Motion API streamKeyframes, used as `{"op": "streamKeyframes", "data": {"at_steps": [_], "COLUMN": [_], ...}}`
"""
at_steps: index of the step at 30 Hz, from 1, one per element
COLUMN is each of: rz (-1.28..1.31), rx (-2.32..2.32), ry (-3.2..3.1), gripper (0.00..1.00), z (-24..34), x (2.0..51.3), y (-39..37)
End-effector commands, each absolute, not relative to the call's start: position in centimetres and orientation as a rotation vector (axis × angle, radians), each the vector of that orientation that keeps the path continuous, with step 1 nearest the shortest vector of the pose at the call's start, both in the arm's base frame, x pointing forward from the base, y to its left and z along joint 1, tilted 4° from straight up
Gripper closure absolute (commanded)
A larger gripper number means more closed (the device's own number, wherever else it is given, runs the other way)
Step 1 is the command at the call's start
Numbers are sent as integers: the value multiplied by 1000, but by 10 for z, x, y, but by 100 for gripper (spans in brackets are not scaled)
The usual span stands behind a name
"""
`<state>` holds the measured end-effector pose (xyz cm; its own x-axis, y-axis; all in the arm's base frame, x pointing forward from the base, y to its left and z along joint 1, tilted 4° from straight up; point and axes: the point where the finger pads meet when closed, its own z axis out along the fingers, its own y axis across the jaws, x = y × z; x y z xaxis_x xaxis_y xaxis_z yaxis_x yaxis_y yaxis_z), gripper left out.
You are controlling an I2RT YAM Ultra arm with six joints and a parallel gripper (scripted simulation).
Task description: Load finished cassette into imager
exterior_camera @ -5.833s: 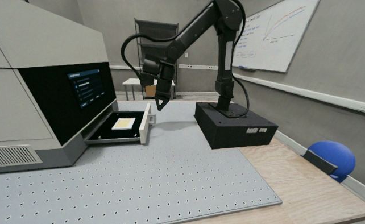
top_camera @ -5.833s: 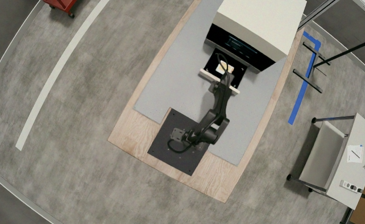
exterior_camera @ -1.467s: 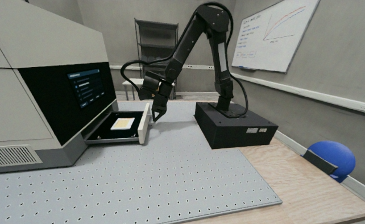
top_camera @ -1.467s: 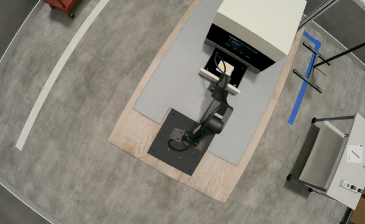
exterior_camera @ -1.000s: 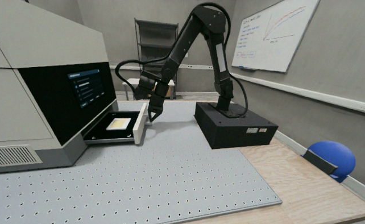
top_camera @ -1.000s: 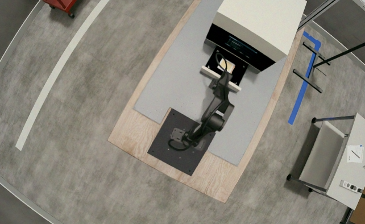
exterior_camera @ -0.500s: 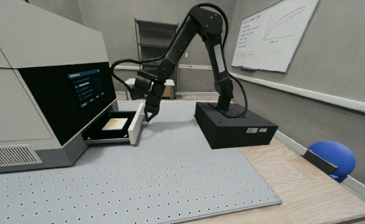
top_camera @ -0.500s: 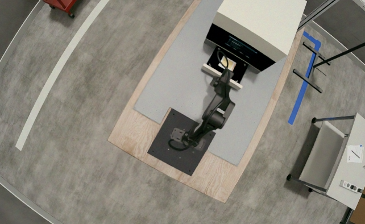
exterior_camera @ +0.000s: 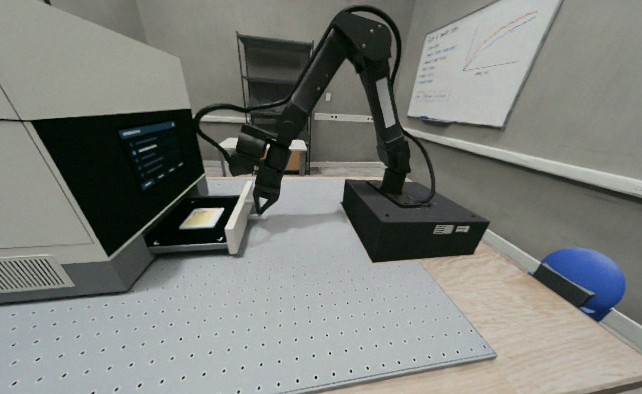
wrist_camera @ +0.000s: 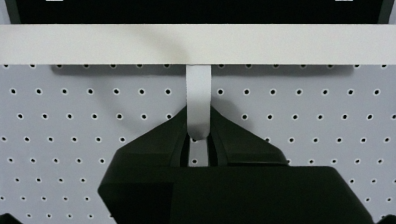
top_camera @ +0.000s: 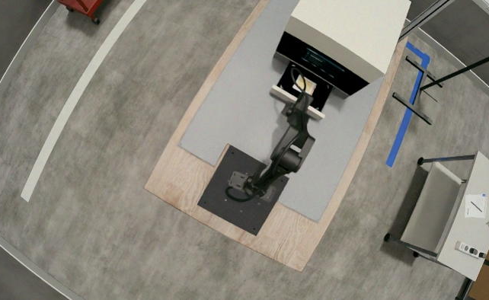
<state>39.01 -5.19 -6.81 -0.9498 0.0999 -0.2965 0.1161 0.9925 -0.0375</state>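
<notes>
The gel imager IM [top_camera: 343,30] is a big beige box with a dark screen panel, also in the side view [exterior_camera: 71,150]. Its drawer is partly open, with its white front panel [exterior_camera: 238,217] toward me. The pale yellow cassette FINISHED [exterior_camera: 202,218] lies flat on the dark glass in the drawer, and also shows from above [top_camera: 306,84], partly hidden by my arm. My gripper [wrist_camera: 198,111] is shut on the white handle tab [wrist_camera: 198,102] that sticks out from the middle of the drawer front [wrist_camera: 198,44]. In the side view the gripper [exterior_camera: 263,204] is just outside the panel.
My arm's black base block [exterior_camera: 413,220] stands on the table to the right of the drawer. The grey perforated plate [exterior_camera: 271,310] lies under IM and the drawer. A blue rounded object [exterior_camera: 586,280] sits past the table's right edge.
</notes>
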Motion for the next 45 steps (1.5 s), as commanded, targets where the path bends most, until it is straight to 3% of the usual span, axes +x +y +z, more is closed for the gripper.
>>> {"op": "streamKeyframes", "data": {"at_steps": [1,21,22,45], "rz": [-86,-86,-82,-89], "rx": [157,157,151,145], "ry": [2760,2760,2770,2627], "gripper": [100,100,100,100], "z": [-61,-61,-73,-62], "x": [415,415,399,442], "y": [-58,-58,-56,-61]}}
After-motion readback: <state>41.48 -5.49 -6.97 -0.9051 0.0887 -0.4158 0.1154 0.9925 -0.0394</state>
